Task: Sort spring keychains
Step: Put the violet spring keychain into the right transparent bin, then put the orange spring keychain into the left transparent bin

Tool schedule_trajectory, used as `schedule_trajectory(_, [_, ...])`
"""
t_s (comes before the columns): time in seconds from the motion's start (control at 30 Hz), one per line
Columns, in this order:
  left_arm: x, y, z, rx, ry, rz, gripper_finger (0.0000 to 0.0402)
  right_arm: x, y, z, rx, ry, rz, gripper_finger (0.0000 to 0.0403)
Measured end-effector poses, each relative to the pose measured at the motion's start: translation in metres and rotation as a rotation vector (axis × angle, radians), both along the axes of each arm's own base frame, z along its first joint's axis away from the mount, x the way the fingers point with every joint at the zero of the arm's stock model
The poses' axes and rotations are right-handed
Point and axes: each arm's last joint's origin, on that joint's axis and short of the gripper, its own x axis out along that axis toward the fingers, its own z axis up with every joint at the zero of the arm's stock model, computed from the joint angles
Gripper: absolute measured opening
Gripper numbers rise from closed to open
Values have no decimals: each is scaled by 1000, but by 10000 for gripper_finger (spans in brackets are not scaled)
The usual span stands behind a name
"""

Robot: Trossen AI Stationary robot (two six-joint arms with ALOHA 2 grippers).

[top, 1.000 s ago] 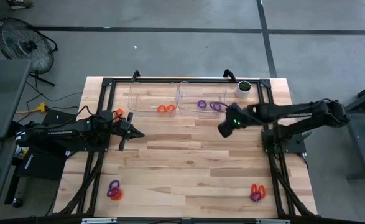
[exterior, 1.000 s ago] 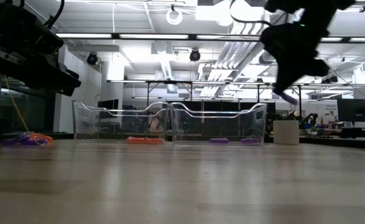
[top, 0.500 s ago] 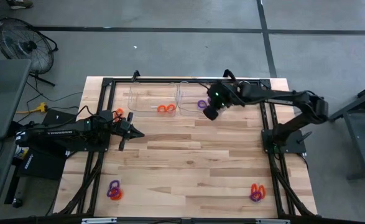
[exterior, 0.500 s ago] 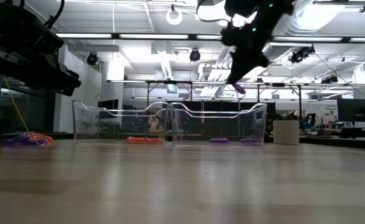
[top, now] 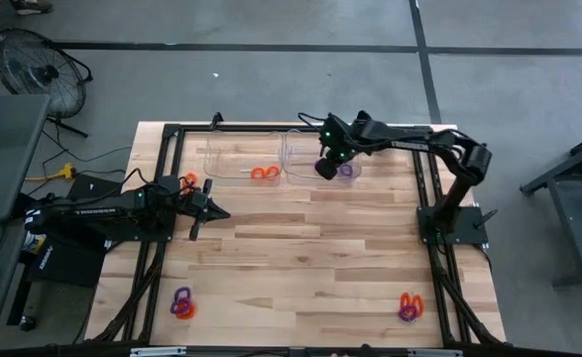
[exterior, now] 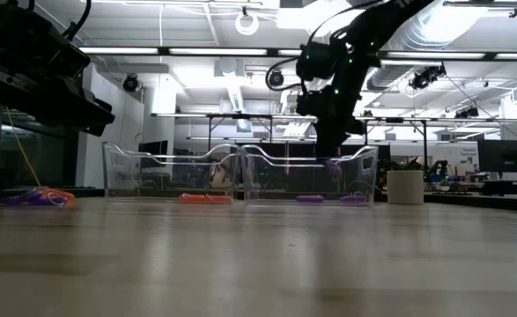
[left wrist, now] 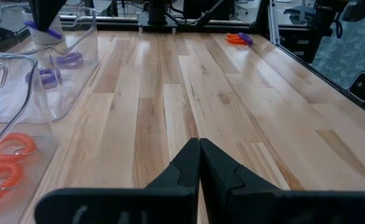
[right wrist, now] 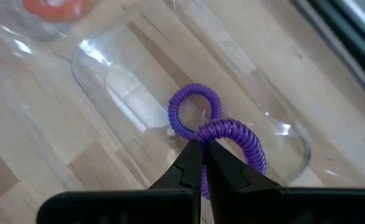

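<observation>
From above I see my right gripper (top: 325,168) over the right clear bin (top: 292,171), while the left gripper (top: 211,211) waits over the table's left side. Orange keychains (top: 264,174) lie in the left bin (top: 211,159); mixed pairs sit near both front corners. At table height, a purple keychain (exterior: 332,163) hangs from the right gripper just inside the bin. My left wrist camera shows its fingers (left wrist: 188,165) pressed together, empty. My right wrist camera shows its fingers (right wrist: 193,163) pinched on the purple keychain, another purple ring (right wrist: 193,109) below
</observation>
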Motion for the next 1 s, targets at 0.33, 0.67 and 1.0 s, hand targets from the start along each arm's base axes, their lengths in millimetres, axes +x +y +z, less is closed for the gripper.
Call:
schedule_trajectory(0.33, [0,0,0,0,0,0,1,4,-5,-18,106,1,27,10])
schedule_trajectory(0.67, [0,0,0,0,0,0,1,2,-5,-19,107,23,19,93])
schedule_trajectory(1.0, [0,0,0,0,0,0,1,-6,4,-1,44,49,-14,148])
